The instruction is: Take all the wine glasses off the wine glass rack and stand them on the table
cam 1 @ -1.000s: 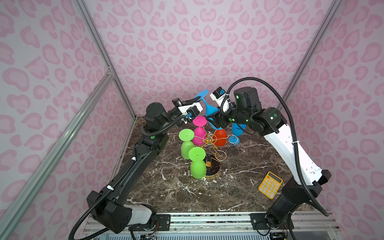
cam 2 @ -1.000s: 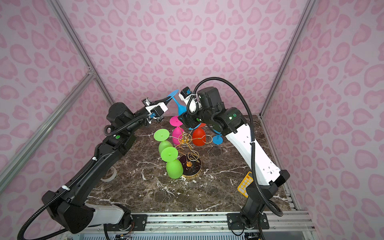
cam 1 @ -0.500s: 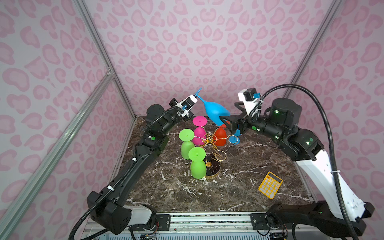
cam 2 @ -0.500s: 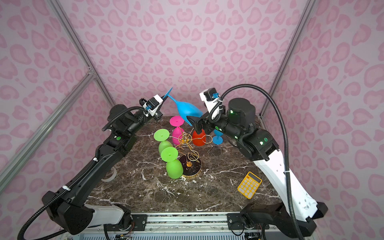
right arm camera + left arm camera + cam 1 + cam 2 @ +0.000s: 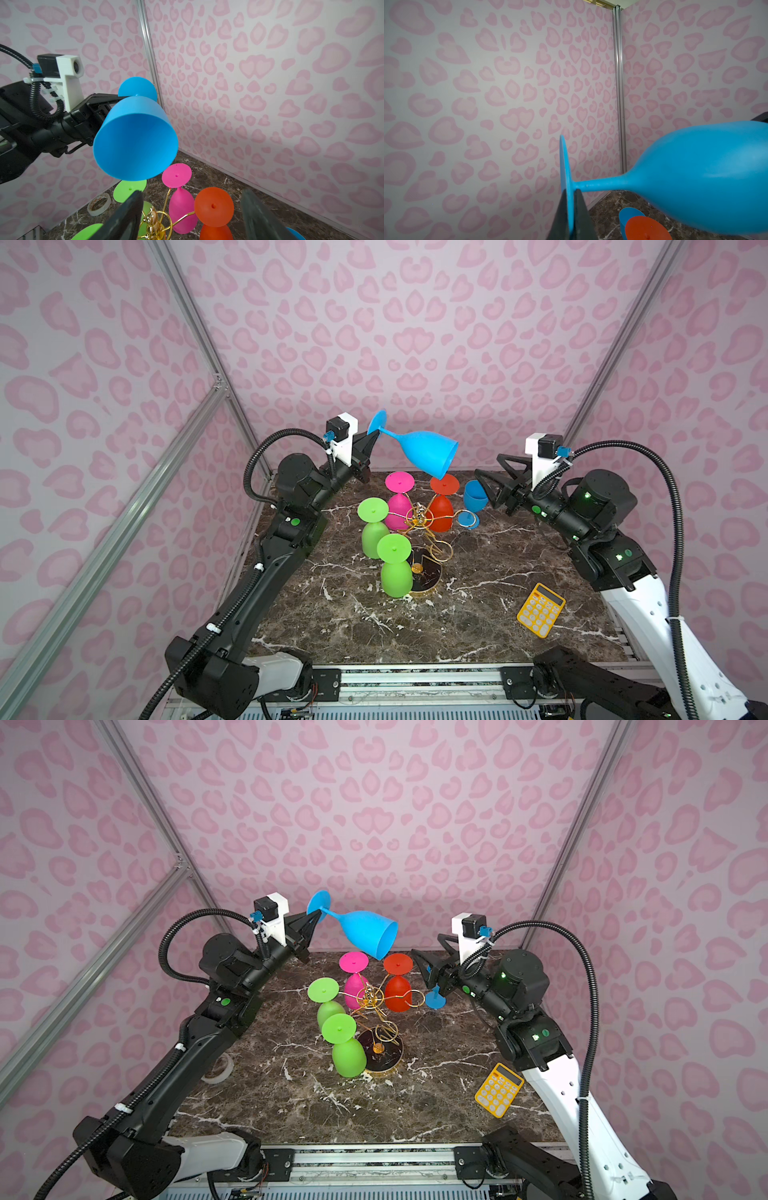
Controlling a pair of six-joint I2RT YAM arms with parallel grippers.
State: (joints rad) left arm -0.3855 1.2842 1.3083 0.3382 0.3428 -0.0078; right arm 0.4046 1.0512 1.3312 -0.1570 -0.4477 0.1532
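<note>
Looking down through both top views, I see my left arm rise from the front left corner, bend at the elbow and reach up toward the back wall. The left gripper (image 5: 375, 434) is clamped on the round foot of the blue wine glass (image 5: 424, 450). The glass hangs in the air on its side with its rim tipped downward, clear of and above the wine glass rack (image 5: 419, 517). That rack stands on the marble table (image 5: 478, 635), with a pink glass (image 5: 398, 510), a red glass (image 5: 441, 512) and two green glasses (image 5: 392, 572) hanging upside down from its gold arms. My right arm folds in from the front right, its forearm aimed at the rack. The right gripper (image 5: 487, 464) is empty, its jaws spread apart, up in the air, well above an upright second blue glass (image 5: 473, 497) at the rack's far right.
</note>
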